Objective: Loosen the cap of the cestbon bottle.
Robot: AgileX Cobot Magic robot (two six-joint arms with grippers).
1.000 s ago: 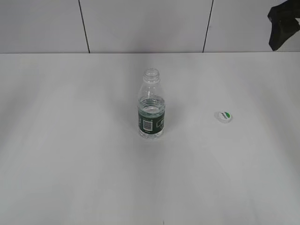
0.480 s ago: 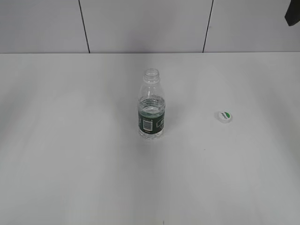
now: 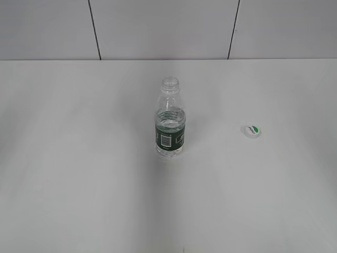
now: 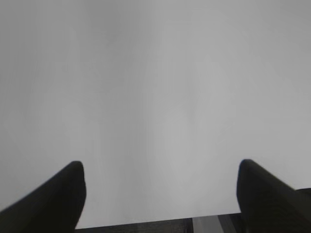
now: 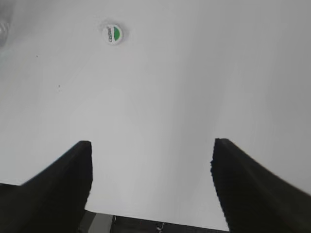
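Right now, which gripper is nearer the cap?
Right. The right gripper has the cap in view ahead-left on the table; the left gripper sees only bare tabletop.

Both grippers agape, empty.

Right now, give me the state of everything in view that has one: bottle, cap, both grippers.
cestbon bottle: upright on the table, neck open, no cap on it, partly filled with water.
cap: off the bottle, lying flat on the table to its right, green mark facing up, apart from everything.
left gripper: open, empty, above bare table.
right gripper: open, empty, cap ahead of it in its wrist view.
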